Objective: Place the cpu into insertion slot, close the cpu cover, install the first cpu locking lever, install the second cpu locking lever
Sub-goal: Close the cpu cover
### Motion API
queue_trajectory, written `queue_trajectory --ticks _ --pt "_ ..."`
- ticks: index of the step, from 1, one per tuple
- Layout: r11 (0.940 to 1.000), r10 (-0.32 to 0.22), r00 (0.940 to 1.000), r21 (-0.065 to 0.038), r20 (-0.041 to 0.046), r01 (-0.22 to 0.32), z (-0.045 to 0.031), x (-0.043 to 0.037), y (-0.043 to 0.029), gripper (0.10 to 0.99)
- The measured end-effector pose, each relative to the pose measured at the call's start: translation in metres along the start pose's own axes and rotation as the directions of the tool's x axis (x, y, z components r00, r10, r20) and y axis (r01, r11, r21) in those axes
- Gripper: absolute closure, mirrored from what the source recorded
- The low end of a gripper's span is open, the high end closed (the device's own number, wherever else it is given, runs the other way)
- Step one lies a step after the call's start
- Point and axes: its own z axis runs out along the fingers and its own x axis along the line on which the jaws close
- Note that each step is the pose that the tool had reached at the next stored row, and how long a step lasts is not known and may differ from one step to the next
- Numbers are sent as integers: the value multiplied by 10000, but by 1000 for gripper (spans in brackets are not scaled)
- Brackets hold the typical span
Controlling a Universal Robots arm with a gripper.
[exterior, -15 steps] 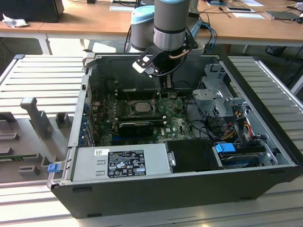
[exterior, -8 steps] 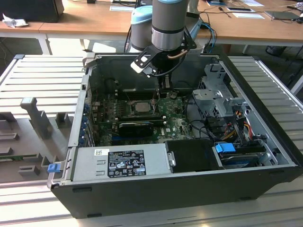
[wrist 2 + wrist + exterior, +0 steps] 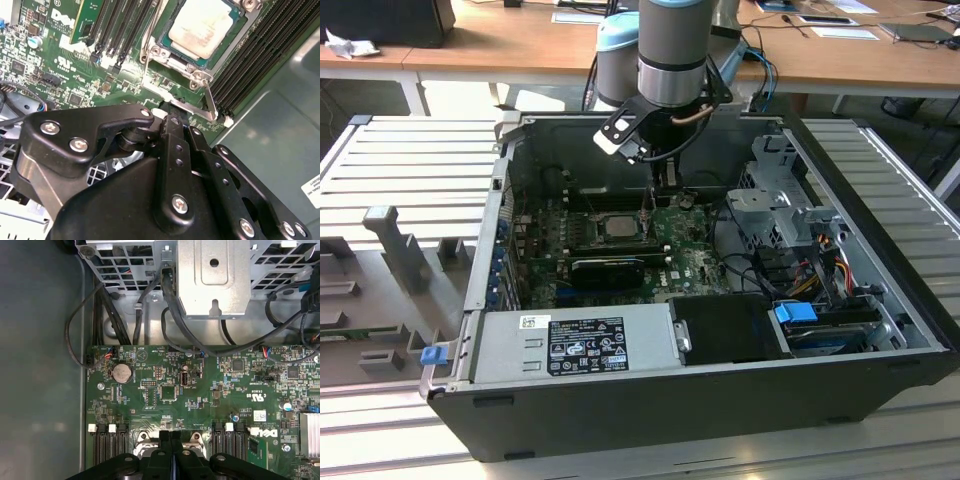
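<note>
The cpu [image 3: 202,25], a square chip with a silver-grey top, lies flat in the socket on the green motherboard [image 3: 65,65]. It also appears in the exterior view as the cpu [image 3: 618,226]. The cpu cover [image 3: 227,47] stands raised open beside it as a metal frame. A thin locking lever [image 3: 210,100] runs along the socket's side to a flat silver handle [image 3: 187,107]. My gripper [image 3: 172,120] is shut, with its black tips right at the raised cpu cover. In the first wrist view the fingers [image 3: 164,440] press together over the socket's edge. In the exterior view my gripper [image 3: 650,212] hangs just to the right of the socket.
The open computer case [image 3: 650,400] walls in the board. Its power supply [image 3: 580,345] sits at the front, and a drive cage [image 3: 770,200] with cables is on the exterior view's right. Memory slots [image 3: 255,55] flank the socket. A black card [image 3: 610,268] lies in front of it.
</note>
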Motion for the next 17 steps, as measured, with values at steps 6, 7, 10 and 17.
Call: queue_trajectory --ticks 6,7,10,17 --pt "10000 0 10000 0 -1 0 -4 0 -68 980" --pt "10000 1 10000 0 -1 -1 -4 0 -74 980" --pt "10000 0 10000 0 0 0 -5 0 -90 980" --pt "10000 -48 10000 2 -4 48 85 -12 -169 980"
